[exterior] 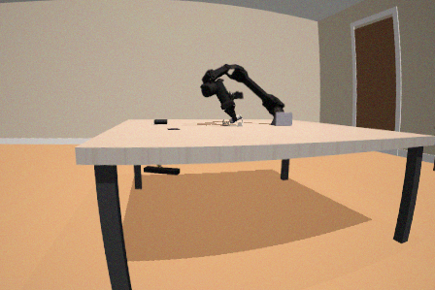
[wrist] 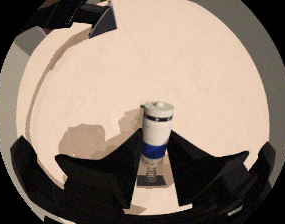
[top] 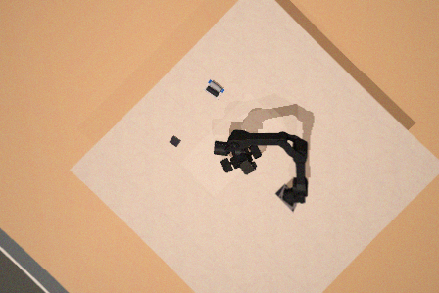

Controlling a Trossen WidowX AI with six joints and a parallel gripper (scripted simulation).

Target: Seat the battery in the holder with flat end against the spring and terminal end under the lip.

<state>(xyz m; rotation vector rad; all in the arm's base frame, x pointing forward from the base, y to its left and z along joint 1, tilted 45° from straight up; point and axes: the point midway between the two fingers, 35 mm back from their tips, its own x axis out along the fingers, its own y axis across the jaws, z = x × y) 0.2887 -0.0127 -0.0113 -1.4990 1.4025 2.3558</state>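
Observation:
The battery, white with a blue band, is between the fingertips in the wrist view. My gripper is shut on it, low over the table. The battery's terminal end with its nub faces up toward the wrist camera, so it looks tilted, not flat. Its flat end is at or just above the coiled spring on the holder's dark end; contact cannot be told. The holder's lip end is mostly hidden behind the battery. In the top view the arm hides battery and holder. Small pale holder parts show in the exterior view.
A small dark square lies on the table. A grey and black object with blue ends lies farther up in the top view. A black cylinder-like object shows in the exterior view. The arm's base stands right of the gripper.

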